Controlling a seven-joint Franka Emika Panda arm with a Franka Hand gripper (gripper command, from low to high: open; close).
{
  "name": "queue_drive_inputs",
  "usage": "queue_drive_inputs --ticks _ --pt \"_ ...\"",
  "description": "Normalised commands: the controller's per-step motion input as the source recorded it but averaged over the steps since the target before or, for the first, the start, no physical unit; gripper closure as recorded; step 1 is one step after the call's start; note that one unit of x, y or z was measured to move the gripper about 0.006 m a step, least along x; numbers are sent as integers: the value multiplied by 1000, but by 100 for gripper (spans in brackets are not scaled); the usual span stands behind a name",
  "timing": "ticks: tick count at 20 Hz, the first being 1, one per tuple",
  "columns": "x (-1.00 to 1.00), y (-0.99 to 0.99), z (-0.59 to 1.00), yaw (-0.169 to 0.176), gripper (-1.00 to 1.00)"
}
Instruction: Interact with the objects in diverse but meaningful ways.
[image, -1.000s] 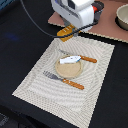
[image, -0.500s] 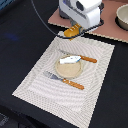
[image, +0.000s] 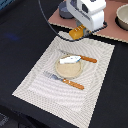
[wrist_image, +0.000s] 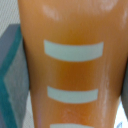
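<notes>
My gripper (image: 79, 31) hangs from the white arm at the far side of the scene, shut on the yellow-orange scored bread loaf (image: 76, 33). It holds the loaf just above the far edge of the striped placemat (image: 40, 82). In the wrist view the loaf (wrist_image: 72, 65) fills the picture, with pale score marks across it. A pale silvery flat piece (image: 70, 60) lies on the far rim of a tan plate (image: 70, 71) in the middle of the mat. The tomato and sausage are out of view.
A knife with an orange handle (image: 83, 58) lies beyond the plate and a fork with an orange handle (image: 66, 81) in front of it. A pink board (image: 111, 31) and a pale bowl (image: 123, 17) sit at the far right. A black cable (image: 47, 17) loops by the arm.
The gripper and the loaf have shifted a little toward the exterior view's right. The plate, cutlery and silvery piece have not moved.
</notes>
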Motion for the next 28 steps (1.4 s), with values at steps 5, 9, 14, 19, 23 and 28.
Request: queue_drive_inputs --ticks 5,9,14,19,23,28 --pt "1 121 -358 -3 100" --pt "24 96 -322 -10 100" --pt "82 151 -261 -2 100" --pt "177 233 -164 0 -100" --pt "305 411 926 0 -100" --pt "262 422 1000 -9 -100"
